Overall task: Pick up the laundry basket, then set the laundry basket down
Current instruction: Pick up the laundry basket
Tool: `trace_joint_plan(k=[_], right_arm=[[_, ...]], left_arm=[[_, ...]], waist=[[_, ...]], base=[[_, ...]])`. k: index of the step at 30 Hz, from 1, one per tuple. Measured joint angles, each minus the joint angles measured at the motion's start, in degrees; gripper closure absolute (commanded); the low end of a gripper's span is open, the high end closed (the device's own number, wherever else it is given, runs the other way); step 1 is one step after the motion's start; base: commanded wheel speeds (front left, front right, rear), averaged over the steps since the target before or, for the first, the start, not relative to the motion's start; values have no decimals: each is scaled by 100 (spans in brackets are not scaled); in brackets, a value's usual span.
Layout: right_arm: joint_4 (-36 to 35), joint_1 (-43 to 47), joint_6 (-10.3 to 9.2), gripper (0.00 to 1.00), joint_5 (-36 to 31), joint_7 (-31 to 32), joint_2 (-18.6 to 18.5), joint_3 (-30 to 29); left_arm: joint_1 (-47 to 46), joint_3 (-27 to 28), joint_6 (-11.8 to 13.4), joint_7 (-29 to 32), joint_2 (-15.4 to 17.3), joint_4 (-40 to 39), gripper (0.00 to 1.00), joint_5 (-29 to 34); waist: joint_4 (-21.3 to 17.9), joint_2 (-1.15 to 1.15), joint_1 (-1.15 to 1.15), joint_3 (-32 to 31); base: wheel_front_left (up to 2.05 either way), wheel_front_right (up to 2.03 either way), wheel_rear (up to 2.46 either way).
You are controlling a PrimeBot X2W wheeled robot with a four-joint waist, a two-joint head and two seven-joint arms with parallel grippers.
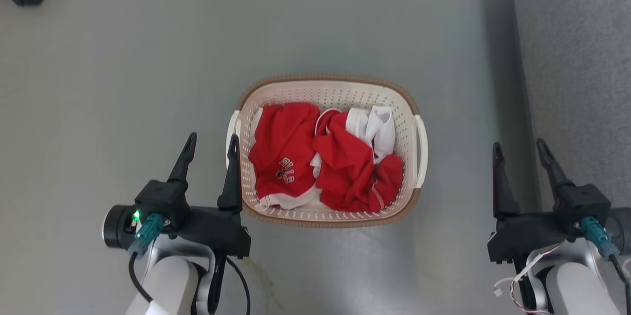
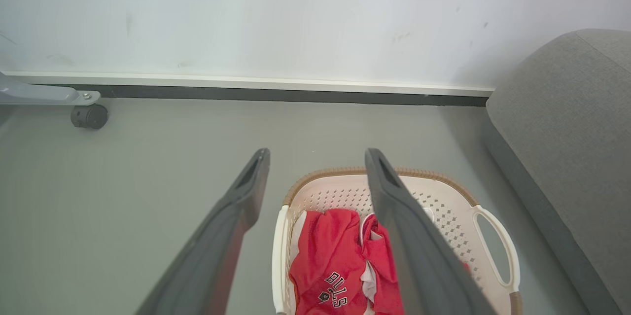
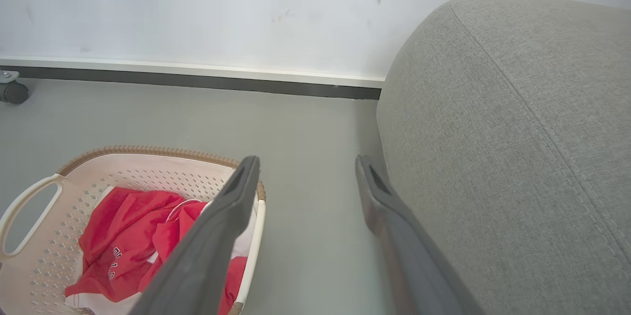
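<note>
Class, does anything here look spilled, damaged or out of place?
Nothing stands out. The laundry basket sits upright on the floor, the red and white clothes lie inside it, and the left claw and right claw are open.

I'm getting bright, even, soft light in all three views. In my head view the floor point(image 1: 98, 83) darkens into a faint shadow beside the sofa point(image 1: 577, 58) at three o'clock. In the left wrist view the dark fingers point(image 2: 207, 265) blur toward six o'clock.
</note>
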Motion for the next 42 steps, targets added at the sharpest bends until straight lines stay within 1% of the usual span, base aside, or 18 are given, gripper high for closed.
trace_joint_plan(k=[6, 8, 17, 27, 42], right_arm=[[0, -154, 9, 0, -8, 0, -52, -1], [2, -226, 48, 0, -9, 13, -62, 7], [42, -622, 99, 0, -71, 24, -67, 92], [103, -938, 102, 0, -86, 26, -78, 122], [219, -1326, 109, 0, -155, 19, -168, 113]], left_arm=[[-202, -38, -44, 23, -19, 53, 0, 1], [-280, -54, -48, 32, -33, 85, 0, 1], [-689, -51, -100, 73, -44, 211, 0, 57], [-1042, -59, -152, 74, -56, 356, 0, 66], [-1512, -178, -250, 20, -157, 656, 0, 125]], waist=[[50, 0, 0, 295], [71, 0, 0, 390], [143, 0, 0, 837], [191, 0, 1, 1320], [310, 0, 0, 2019]], base=[[0, 0, 0], [0, 0, 0], [0, 0, 0], [0, 0, 0], [0, 0, 0]])
